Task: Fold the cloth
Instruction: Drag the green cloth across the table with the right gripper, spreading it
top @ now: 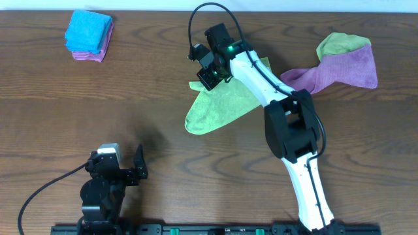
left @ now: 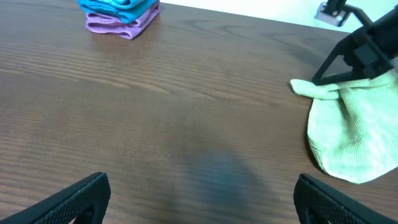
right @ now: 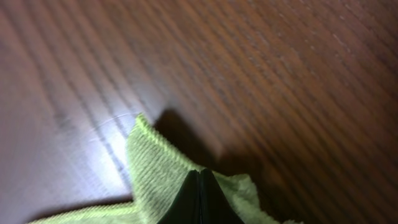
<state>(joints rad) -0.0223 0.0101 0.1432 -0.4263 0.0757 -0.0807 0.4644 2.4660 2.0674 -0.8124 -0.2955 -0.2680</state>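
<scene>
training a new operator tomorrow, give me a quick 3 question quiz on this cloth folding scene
1. True or false: the right gripper is shut on the cloth.
2. Multiple choice: what lies at the top left of the overhead view? A) a folded blue and purple stack B) a bowl C) a sponge
3. Fill in the blank: the left gripper is ____ (open or shut) and holds nothing.

Key: 1 true; 2 A; 3 open
</scene>
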